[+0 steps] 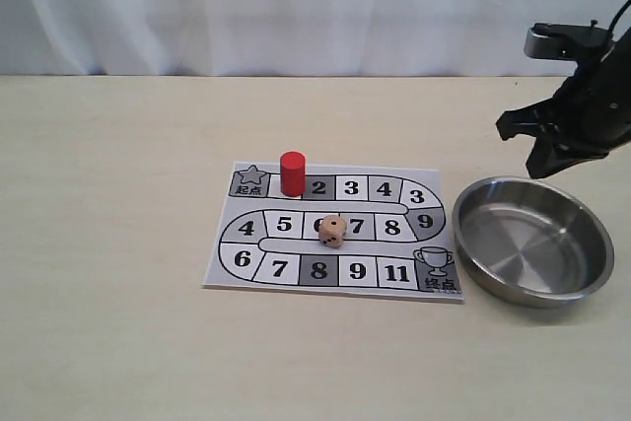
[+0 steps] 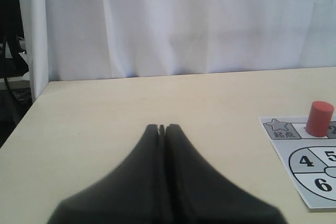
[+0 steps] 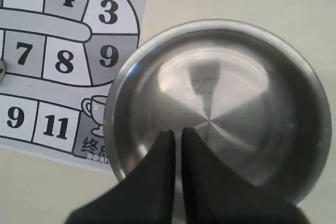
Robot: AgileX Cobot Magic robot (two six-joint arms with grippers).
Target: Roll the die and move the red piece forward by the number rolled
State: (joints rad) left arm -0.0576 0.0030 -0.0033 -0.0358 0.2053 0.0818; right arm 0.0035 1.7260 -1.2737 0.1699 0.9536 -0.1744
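The die (image 1: 332,231), a tan cube, rests on the board's (image 1: 219,279) middle row over the square marked 6, with one dark pip showing on top. The red piece (image 1: 292,174) stands upright on the first square beside the star corner; the left wrist view shows the red piece (image 2: 319,118) too. My right gripper (image 1: 540,170) hangs over the far rim of the steel bowl (image 1: 532,244). In its wrist view the right gripper (image 3: 178,132) is shut with only a slit and nothing in it. My left gripper (image 2: 162,126) is shut and empty over bare table left of the board.
The shallow steel bowl (image 3: 247,77) sits just right of the board's trophy corner (image 3: 92,124) and has nothing in it. A white curtain (image 1: 296,7) backs the table. The table's left edge (image 2: 21,124) lies near the left gripper.
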